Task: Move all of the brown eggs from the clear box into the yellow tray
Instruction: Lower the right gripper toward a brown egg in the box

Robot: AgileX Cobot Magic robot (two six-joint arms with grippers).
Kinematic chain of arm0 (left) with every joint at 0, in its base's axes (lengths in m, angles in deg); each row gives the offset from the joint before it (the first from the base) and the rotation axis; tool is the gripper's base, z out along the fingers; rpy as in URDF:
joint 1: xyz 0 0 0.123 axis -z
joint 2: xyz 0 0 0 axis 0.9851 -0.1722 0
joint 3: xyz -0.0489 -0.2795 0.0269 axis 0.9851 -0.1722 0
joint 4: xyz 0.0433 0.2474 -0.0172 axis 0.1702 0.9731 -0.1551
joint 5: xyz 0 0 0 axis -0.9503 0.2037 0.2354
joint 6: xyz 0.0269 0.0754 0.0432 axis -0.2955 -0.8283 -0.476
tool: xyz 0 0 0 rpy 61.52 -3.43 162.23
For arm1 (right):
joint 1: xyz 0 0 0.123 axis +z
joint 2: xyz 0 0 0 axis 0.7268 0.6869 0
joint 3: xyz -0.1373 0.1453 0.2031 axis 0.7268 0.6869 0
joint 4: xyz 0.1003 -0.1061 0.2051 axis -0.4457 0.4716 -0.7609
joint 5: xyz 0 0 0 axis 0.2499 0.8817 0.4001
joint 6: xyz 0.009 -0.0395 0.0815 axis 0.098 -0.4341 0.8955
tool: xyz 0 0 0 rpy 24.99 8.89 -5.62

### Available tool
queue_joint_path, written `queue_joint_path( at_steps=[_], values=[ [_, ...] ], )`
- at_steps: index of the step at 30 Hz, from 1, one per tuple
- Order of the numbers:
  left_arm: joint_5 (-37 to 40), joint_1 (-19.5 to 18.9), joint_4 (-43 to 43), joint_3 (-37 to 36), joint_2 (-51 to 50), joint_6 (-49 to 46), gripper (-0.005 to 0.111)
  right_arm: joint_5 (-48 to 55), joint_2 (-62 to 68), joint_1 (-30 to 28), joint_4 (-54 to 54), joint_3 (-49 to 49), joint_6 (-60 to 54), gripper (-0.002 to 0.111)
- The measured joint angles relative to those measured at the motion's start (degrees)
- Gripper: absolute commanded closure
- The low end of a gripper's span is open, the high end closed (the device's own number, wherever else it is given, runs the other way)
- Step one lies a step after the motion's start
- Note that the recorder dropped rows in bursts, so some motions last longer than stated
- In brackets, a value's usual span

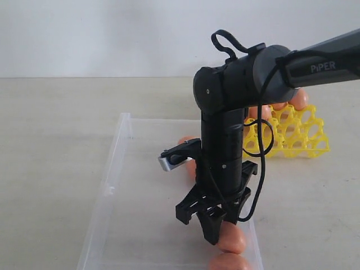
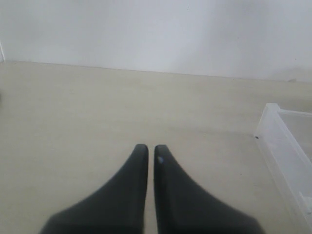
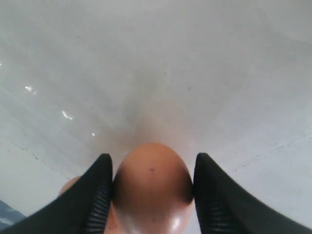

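Orange-brown against the clear plastic, one brown egg (image 3: 152, 187) sits between the right fingers (image 1: 215, 235), which are shut on it: in the right wrist view the ribbed pads lie against both of its sides. The egg looks to be on the floor of the clear box (image 1: 121, 185), near the box's right wall in the exterior view, with the black arm coming straight down onto it. A second egg (image 1: 228, 262) lies just beside it at the lower edge of that view, and two more eggs (image 1: 185, 139) peek out from behind the arm farther back in the box. The yellow tray (image 1: 295, 135) stands on the pale table (image 1: 56, 140) just beyond the box's far right corner, and a few eggs (image 1: 299, 100) show along its back side, partly hidden by the arm. The left fingers (image 2: 144, 155) hang over bare table beside a corner of the box, pressed nearly together with only a thin slit between them and nothing in their grasp.
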Motion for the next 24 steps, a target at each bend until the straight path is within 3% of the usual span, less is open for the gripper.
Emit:
queue_joint_path(
  at_steps=[7,16,24],
  values=[
    [0.0,0.0,0.0,0.0,0.0,0.0,0.103,0.1,0.0,0.0,0.0,0.0,-1.8,0.108],
    [0.0,0.0,0.0,0.0,0.0,0.0,0.103,-2.8,0.1,0.0,-1.6,0.0,-2.8,0.108],
    [0.0,0.0,0.0,0.0,0.0,0.0,0.103,-16.8,-0.1,-0.1,-8.0,-0.3,-3.0,0.108]
  ],
)
